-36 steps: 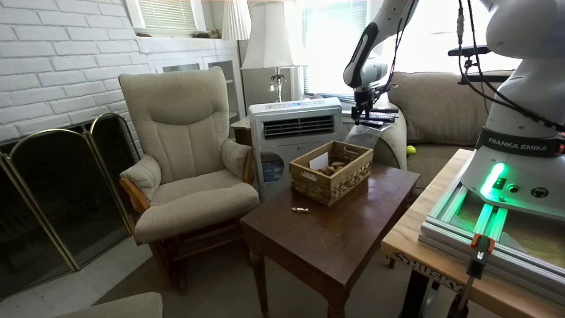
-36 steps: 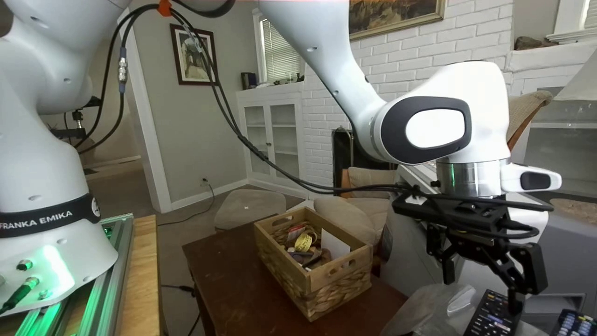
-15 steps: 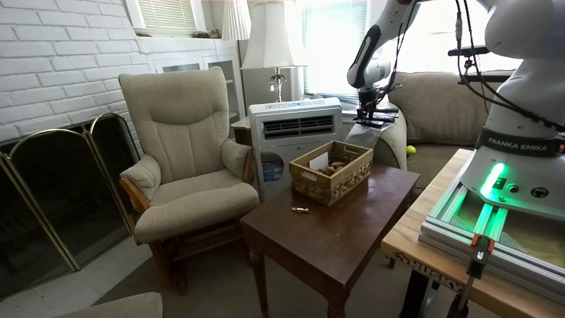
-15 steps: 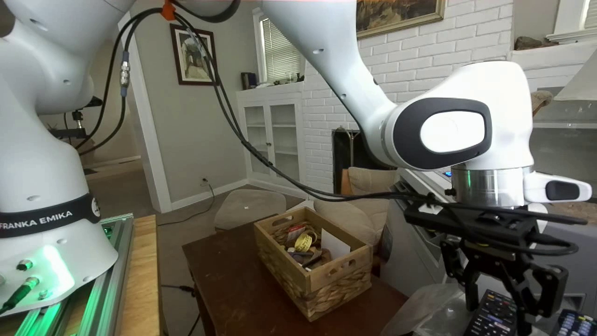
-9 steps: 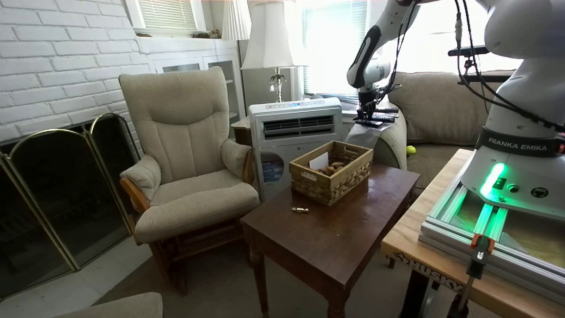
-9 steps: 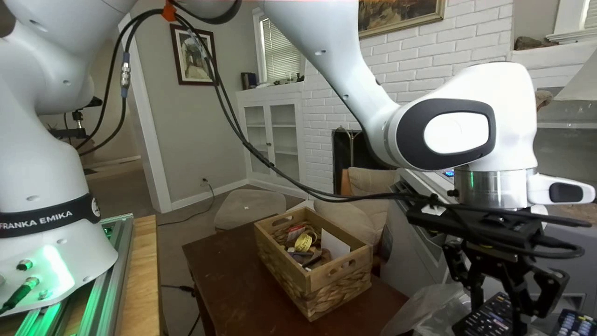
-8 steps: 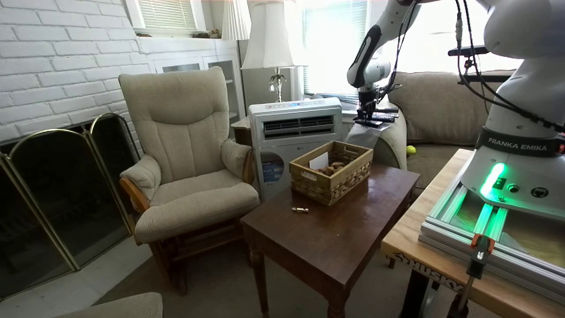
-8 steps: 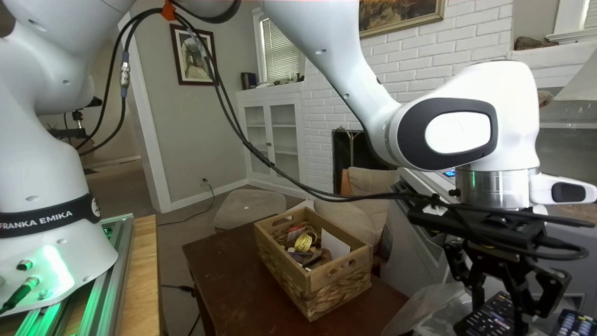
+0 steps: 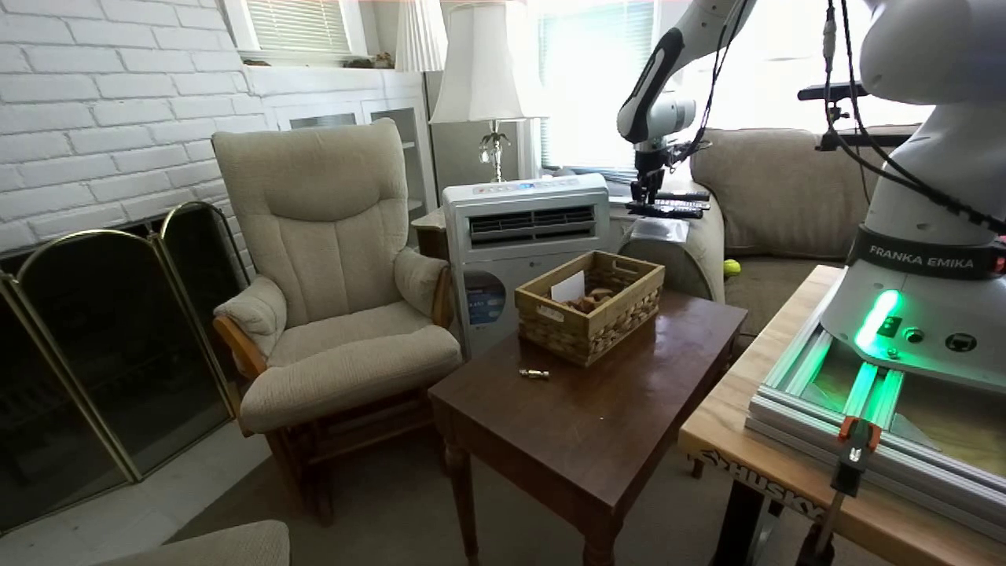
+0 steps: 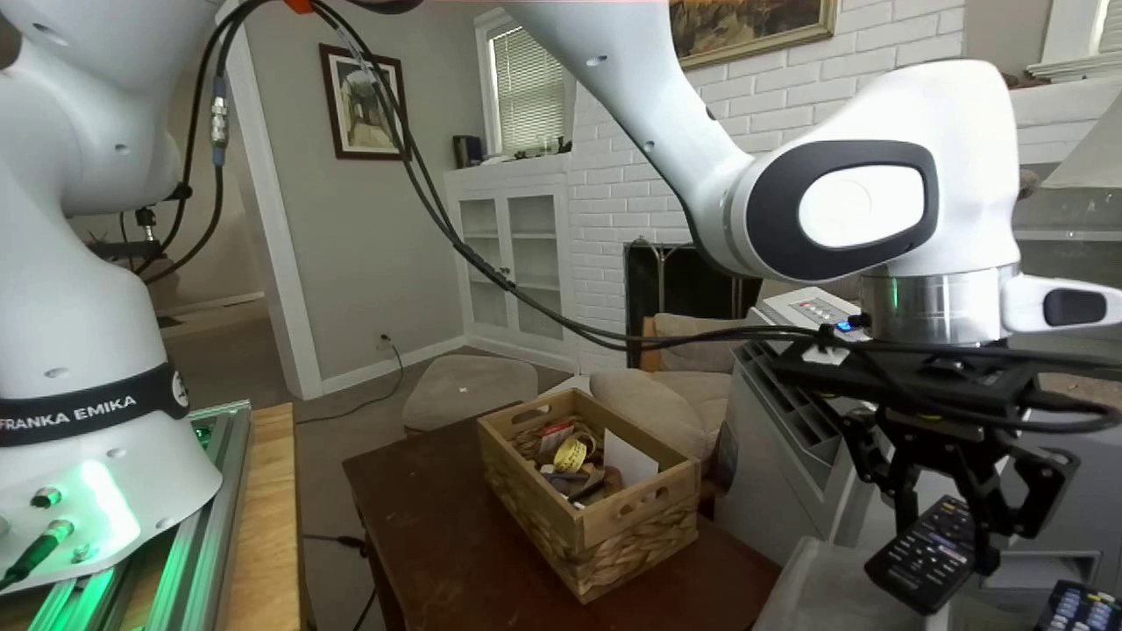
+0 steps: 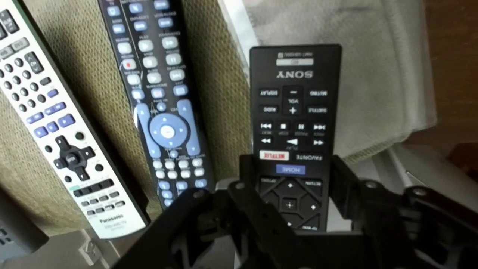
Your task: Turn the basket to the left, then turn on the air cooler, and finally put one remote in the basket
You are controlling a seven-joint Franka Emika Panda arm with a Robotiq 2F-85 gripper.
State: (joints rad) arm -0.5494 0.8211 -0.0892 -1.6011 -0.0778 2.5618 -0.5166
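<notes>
The black Sony remote [image 11: 295,112] is between the two fingers of my gripper [image 11: 289,164], which touch its sides. An exterior view shows my gripper [image 10: 947,535] shut on this remote [image 10: 920,570], which is raised off the sofa arm and tilted. The woven basket [image 9: 629,322] stands on the dark wooden table, away from the gripper; it also shows in an exterior view [image 10: 535,504] with a yellow roll, a white card and small items inside. The white-grey air cooler [image 9: 534,224] stands behind the table. A blue light shows on its top panel [image 10: 820,308].
A white Panasonic remote [image 11: 86,149] and a black remote with blue buttons [image 11: 164,74] lie on the sofa arm, with a clear plastic bag [image 11: 336,22] beside them. A small brass item [image 9: 534,373] lies on the table [image 9: 581,440]. A cream armchair [image 9: 338,283] stands left of the air cooler.
The gripper moved over to the black remote and closed on it, turning it slightly. It has since risen, and the remote is up off the sofa arm with it. The basket has not moved.
</notes>
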